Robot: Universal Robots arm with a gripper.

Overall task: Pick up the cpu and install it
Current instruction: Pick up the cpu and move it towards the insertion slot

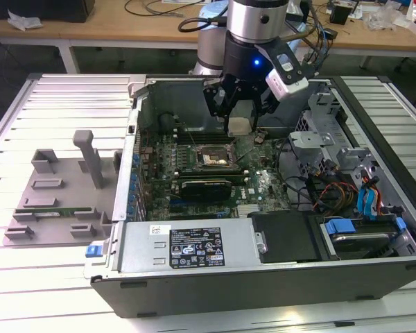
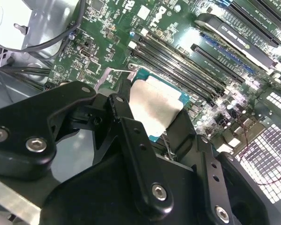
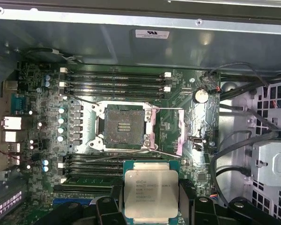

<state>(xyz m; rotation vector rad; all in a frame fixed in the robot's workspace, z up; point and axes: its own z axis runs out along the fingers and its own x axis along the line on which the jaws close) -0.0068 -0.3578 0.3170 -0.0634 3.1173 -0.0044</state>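
White slatted table carries an open computer case that lies on its side; its near wall faces the exterior view. On the exterior view's left of the case a grey fixture tray rests on the slats, and a narrow green memory stick lies in its near part. Inside the case, just behind the near wall, sits the power supply, and toward the exterior view's right there is a drive bay with blue tabs and coloured cables.

Farther in lies the green motherboard. An expansion card stands on it, and just beyond this card is the cpu socket, whose contact field lies bare in the first wrist view. Rows of memory slots run on the far side of the socket.

The gripper hangs above the board and is clamped on the cpu. In the first wrist view the cpu shows its silver top between the black fingers, one at each side. In the second wrist view the fingers press on the edges of the cpu. The chip is in the air, apart from the socket, and in the exterior view it appears beyond the socket, slightly toward the exterior view's right.

At the far end wooden workbenches carry cables and small items.
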